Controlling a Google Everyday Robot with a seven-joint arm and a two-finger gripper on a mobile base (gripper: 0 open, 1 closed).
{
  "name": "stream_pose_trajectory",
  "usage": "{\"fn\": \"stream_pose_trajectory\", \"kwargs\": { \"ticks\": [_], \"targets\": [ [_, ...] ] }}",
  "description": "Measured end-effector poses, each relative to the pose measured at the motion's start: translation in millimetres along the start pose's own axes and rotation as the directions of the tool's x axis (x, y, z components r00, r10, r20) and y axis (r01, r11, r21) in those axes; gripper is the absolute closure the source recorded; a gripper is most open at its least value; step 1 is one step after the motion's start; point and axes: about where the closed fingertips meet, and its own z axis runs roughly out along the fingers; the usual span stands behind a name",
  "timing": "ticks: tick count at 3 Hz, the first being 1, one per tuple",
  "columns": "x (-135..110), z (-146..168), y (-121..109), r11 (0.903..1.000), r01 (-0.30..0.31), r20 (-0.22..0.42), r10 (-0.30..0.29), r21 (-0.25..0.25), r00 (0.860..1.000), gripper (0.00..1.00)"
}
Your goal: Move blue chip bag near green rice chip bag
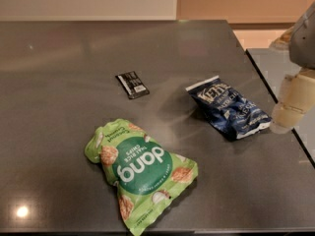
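Since the blue chip bag (229, 107) lies flat and crinkled on the dark counter (54, 92) at about 3 o'clock from the middle of the view, well apart from its goal, the move has not yet carried it anywhere. Its white top edge points toward 10 o'clock and its bottom seam toward 4 o'clock, close to the counter's right edge. The end effector (290, 104) hangs at the far 3 o'clock side of the view, its pale tip just beside the bag's lower right corner. I cannot tell whether it touches the foil, since much of it is cut off there, but it is wide open. That placement reads as an approach from the side, lined up with the bag's nearest end so the foil can be gripped or nudged. The green rice chip bag (142, 168) rests puffy at about 6 o'clock, its logo upside down to the camera, with bare counter between it and the blue bag, so a path toward 8 o'clock looks open. A small black packet (132, 84) sits at 12 o'clock of the green bag, off that line and likely no obstacle
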Motion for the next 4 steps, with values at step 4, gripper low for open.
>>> {"fn": "stream_pose_trajectory", "kwargs": {
  "ticks": [4],
  "targets": [
    [25.0, 59.5, -31.8, 0.9887, -0.147, -0.072, 0.145, -0.031, 0.987, 0.00]
  ]
}}
